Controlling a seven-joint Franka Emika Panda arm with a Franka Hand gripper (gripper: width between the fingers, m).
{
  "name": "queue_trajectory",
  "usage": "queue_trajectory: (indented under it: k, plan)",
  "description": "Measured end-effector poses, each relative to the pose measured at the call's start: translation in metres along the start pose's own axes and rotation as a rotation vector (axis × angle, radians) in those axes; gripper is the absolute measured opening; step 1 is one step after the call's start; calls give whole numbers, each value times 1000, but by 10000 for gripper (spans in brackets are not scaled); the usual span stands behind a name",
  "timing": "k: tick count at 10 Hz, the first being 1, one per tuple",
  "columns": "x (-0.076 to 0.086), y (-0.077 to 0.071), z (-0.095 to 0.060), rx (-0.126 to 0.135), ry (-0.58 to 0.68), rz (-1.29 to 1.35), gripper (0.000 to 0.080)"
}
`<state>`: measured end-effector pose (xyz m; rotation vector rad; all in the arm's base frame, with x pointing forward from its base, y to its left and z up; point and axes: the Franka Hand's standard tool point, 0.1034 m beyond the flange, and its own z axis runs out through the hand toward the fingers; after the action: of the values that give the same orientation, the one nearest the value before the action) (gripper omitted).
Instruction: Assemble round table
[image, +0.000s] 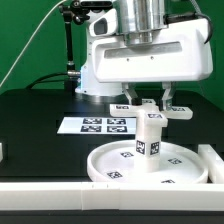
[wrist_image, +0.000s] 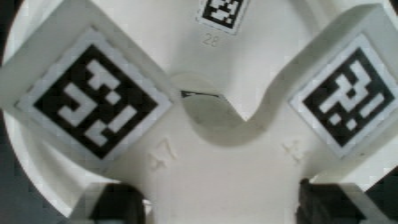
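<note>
Step as I read it: seating the white plastic cross-shaped four-arm piece (image: 150, 108) on the short thick white tagged cylinder leg (image: 149, 137). I'd hold it level, centred on the leg, and twist without tipping. The leg stands upright directly below my hand (image: 151, 101), inside the large rimmed white round disc (image: 112, 166) on the black bench (image: 40, 110). Fingers narrowly apart, clamped on the cross piece; wrist view shows its tagged arms right under the hand.

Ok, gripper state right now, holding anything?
Gripper: closed on the cross piece, which sits on top of the leg standing on the disc.
</note>
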<state>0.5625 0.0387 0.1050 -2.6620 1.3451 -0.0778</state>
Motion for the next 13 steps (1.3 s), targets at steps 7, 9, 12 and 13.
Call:
queue_trajectory:
  k: [7,9,12,13]
  plan:
    - [0,-1,0,23,-26,378,421]
    - [1,-1,0,38,-50,597,420]
    - [0,-3,-1,54,-58,909,420]
    - [0,-3,-1,54,-53,982,420]
